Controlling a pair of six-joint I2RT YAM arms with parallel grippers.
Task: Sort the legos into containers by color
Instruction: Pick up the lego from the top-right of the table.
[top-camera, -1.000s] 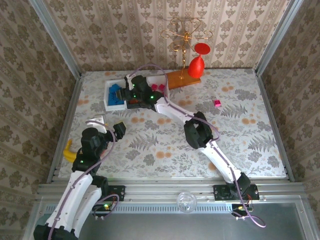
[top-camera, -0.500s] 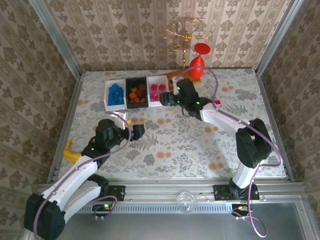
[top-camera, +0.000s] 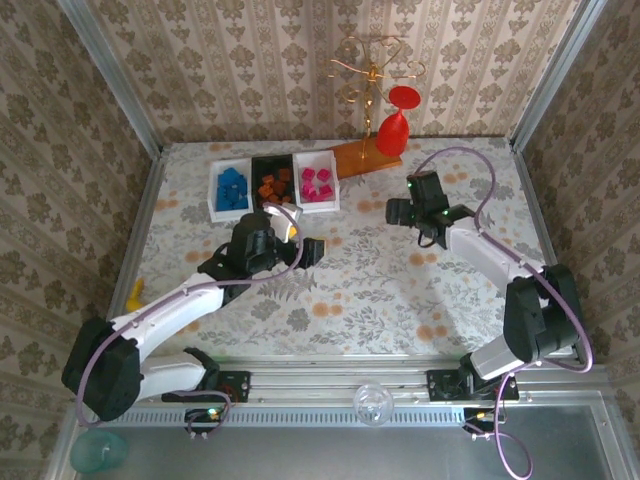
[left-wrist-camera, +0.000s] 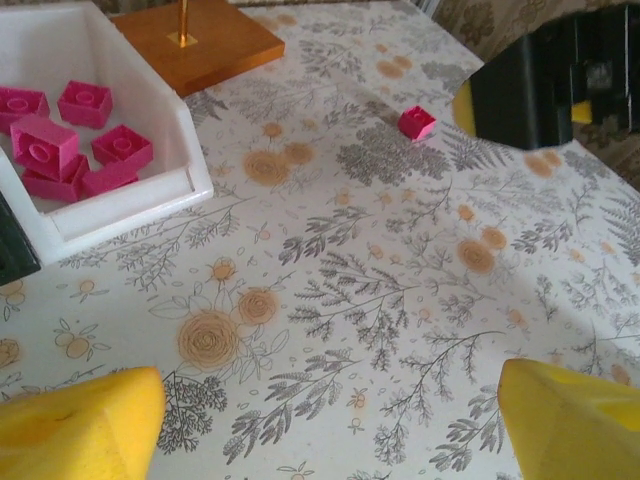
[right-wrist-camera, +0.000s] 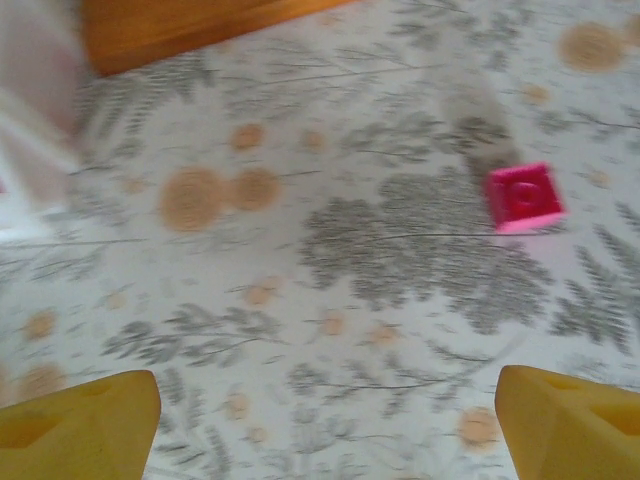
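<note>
Three containers stand in a row at the back left: a white bin (top-camera: 231, 190) of blue legos, a black bin (top-camera: 272, 186) of brown-orange legos, and a white bin (top-camera: 317, 184) (left-wrist-camera: 190, 180) holding several pink legos (left-wrist-camera: 70, 140). One loose pink lego (left-wrist-camera: 417, 122) (right-wrist-camera: 524, 197) lies on the tablecloth right of the bins. My right gripper (top-camera: 402, 203) (right-wrist-camera: 325, 420) hovers open just short of it, nothing between its yellow pads (right-wrist-camera: 80, 420). My left gripper (top-camera: 303, 238) (left-wrist-camera: 330, 420) is open and empty over bare cloth in front of the pink bin.
A wooden base (top-camera: 365, 156) (left-wrist-camera: 200, 40) with a gold wire stand and a red goblet (top-camera: 393, 125) sits at the back, beside the pink bin. A yellow banana toy (top-camera: 133, 296) lies at the left edge. Metal rails edge the table.
My right arm swung from over the bins to the right, toward the loose pink lego, its jaws widening. My left arm reached forward and right to the table's middle.
</note>
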